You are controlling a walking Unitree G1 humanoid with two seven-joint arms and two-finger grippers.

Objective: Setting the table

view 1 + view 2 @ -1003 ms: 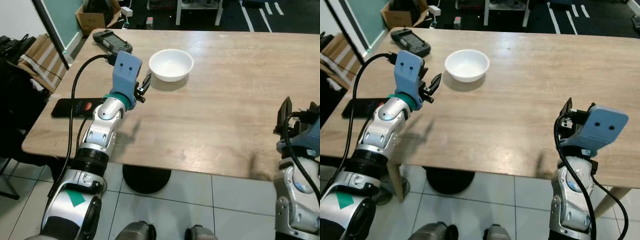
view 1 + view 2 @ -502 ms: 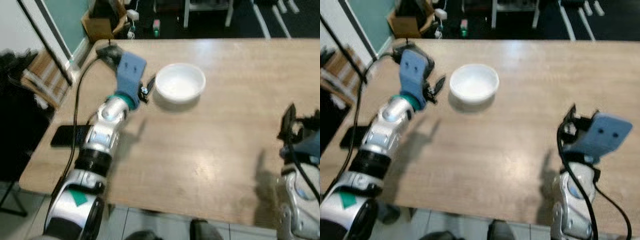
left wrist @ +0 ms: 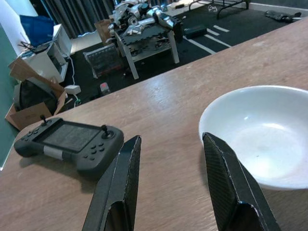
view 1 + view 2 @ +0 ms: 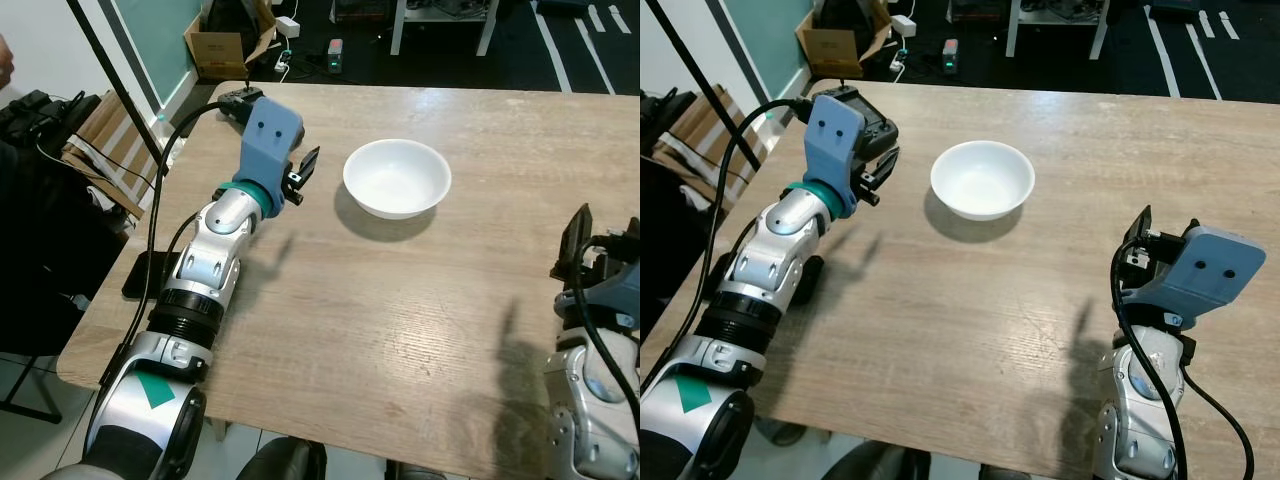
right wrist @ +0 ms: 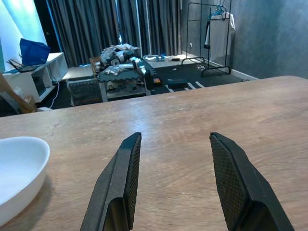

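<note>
Both jaws spread over bare table (image 4: 420, 300); left gripper (image 4: 303, 172) beside bowl (image 4: 397, 178).

A light wooden worktop (image 4: 400, 300) carries a white bowl (image 4: 397, 178), which stands upright toward the far edge, roughly midway along it. A dark handheld game controller (image 3: 70, 143) lies near the far left corner, and a black phone (image 4: 150, 276) lies flat at the left edge.
</note>
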